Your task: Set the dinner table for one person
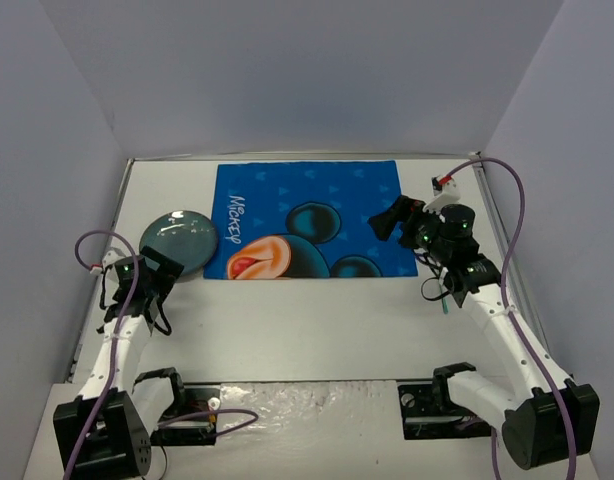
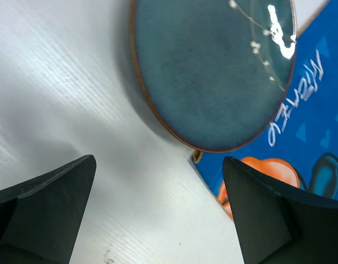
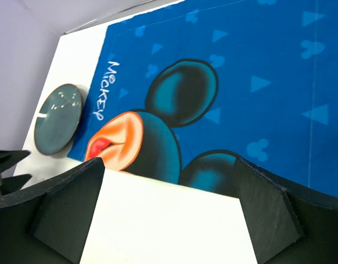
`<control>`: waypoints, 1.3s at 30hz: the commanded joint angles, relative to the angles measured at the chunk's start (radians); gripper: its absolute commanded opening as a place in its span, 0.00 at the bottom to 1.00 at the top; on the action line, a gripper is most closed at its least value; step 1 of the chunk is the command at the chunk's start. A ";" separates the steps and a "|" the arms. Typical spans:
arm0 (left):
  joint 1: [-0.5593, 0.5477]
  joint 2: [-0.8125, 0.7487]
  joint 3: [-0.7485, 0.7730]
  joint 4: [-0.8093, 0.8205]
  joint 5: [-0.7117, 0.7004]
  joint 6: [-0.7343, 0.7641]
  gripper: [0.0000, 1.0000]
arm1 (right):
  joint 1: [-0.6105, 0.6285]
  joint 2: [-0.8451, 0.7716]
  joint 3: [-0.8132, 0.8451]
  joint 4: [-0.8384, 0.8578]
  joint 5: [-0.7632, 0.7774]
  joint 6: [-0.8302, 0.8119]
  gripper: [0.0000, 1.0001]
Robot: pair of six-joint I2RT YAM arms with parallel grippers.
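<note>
Shows flat white dinner table (image 1: 317, 320) beneath both tools: left gripper (image 1: 165, 264), spread and empty, near left edge beside teal plate (image 1: 179, 241); right gripper (image 1: 380, 223), spread, by right edge over placemat (image 1: 317, 200).

The plate (image 2: 213, 71) looks like glazed ceramic, glossy enough to throw back bright glints of light. The placemat (image 3: 257, 82) appears to be printed cloth, matt, with a stitched seam. The white table (image 2: 64, 82) is smooth with a faint fine grain and soft sheen. The fingers (image 2: 42, 220) of the left gripper (image 2: 159, 162) look like matt black plastic.
</note>
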 commanded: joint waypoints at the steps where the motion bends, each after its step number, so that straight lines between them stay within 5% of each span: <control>1: 0.071 0.052 -0.049 0.259 0.064 -0.142 0.97 | 0.044 -0.046 0.028 0.053 -0.006 -0.035 1.00; 10: 0.135 0.397 -0.117 0.680 0.183 -0.228 0.96 | 0.099 -0.069 0.017 0.055 -0.001 -0.063 1.00; 16: 0.145 0.544 -0.109 0.774 0.191 -0.251 0.89 | 0.104 -0.070 0.016 0.052 0.001 -0.069 1.00; 21: 0.161 0.615 -0.139 0.860 0.184 -0.282 0.70 | 0.104 -0.062 0.017 0.053 -0.005 -0.068 1.00; 25: 0.165 0.655 -0.153 0.907 0.176 -0.299 0.42 | 0.104 -0.050 0.017 0.054 -0.009 -0.068 1.00; 33: 0.172 0.602 -0.150 0.915 0.192 -0.323 0.04 | 0.102 -0.043 0.007 0.057 -0.002 -0.068 1.00; 39: 0.187 0.406 -0.072 0.716 0.194 -0.307 0.00 | 0.102 -0.047 0.002 0.057 0.002 -0.062 1.00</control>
